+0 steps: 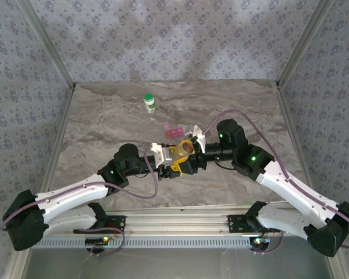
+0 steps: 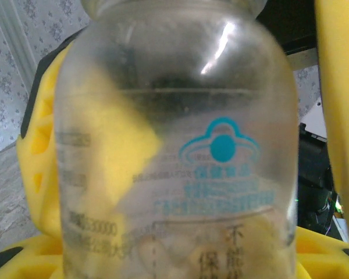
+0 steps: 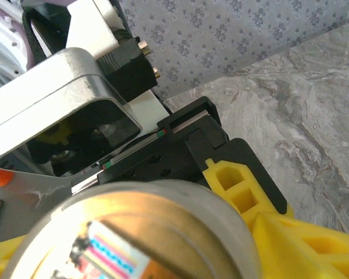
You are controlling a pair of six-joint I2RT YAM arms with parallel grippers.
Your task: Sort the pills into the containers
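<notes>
The clear amber-tinted vial (image 1: 183,150) hangs above mid-table between both arms. In the left wrist view the vial (image 2: 174,145) carries a blue logo and pale pills at its bottom. It sits between yellow fingers (image 2: 43,174), with my left gripper (image 2: 174,244) shut on it. My right gripper (image 3: 139,256) faces the vial's silver-rimmed, gold-toned top (image 3: 134,232), and its yellow fingers are open around the rim. The white bottle with green cap (image 1: 149,103) stands at the back. The pink-and-clear pill case (image 1: 174,132) lies behind the grippers.
The marble tabletop (image 1: 104,122) is boxed in by patterned walls on three sides. A metal rail (image 1: 174,224) with both arm bases runs along the near edge. Purple cables (image 1: 232,113) loop above the arms. The left gripper's mount (image 3: 75,116) is close to the right wrist camera.
</notes>
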